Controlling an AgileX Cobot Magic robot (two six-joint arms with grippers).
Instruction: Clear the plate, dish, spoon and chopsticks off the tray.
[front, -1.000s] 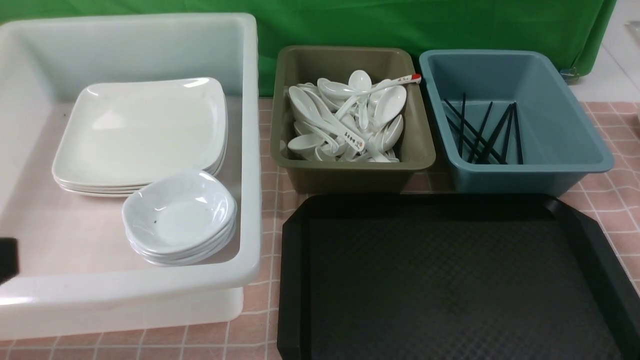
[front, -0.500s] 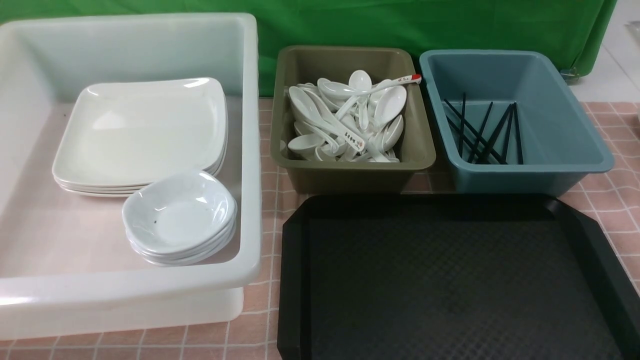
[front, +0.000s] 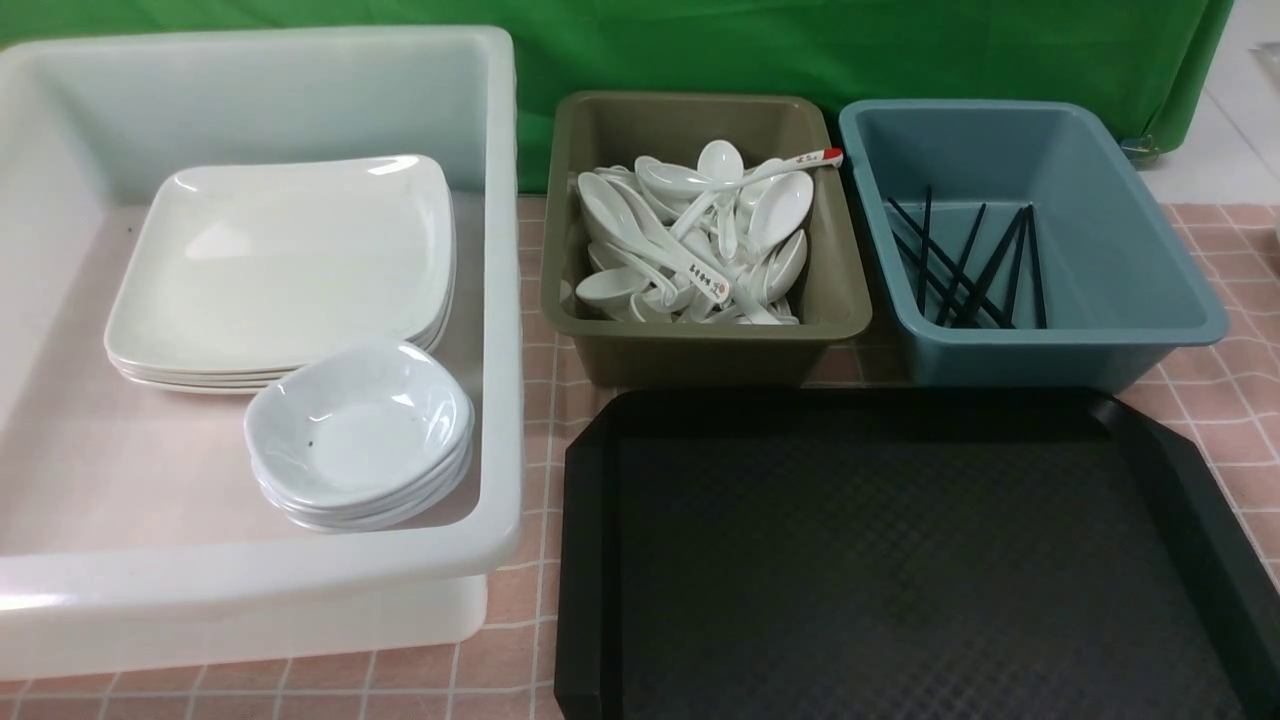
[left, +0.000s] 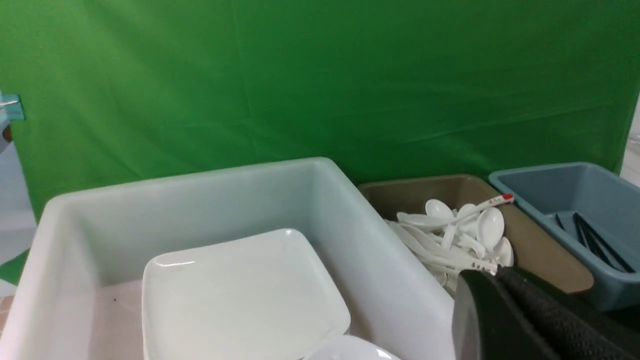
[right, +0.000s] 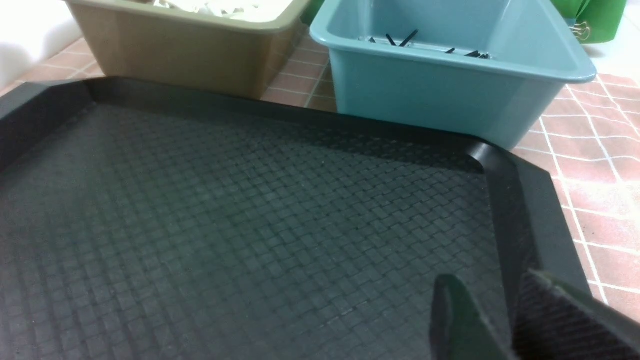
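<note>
Faintly, black characters (perhaps illegible) on spoon (front: 700, 272)

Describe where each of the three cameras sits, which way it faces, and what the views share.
Front: between the arms, looking forward over the black textured tray and three tubs; no arm shows.
Left wrist: above the big white tub, facing the green backdrop; shut left gripper shows.
Right wrist: low over the tray; right gripper shows.
Shared: blue tub of black chopsticks.
</note>
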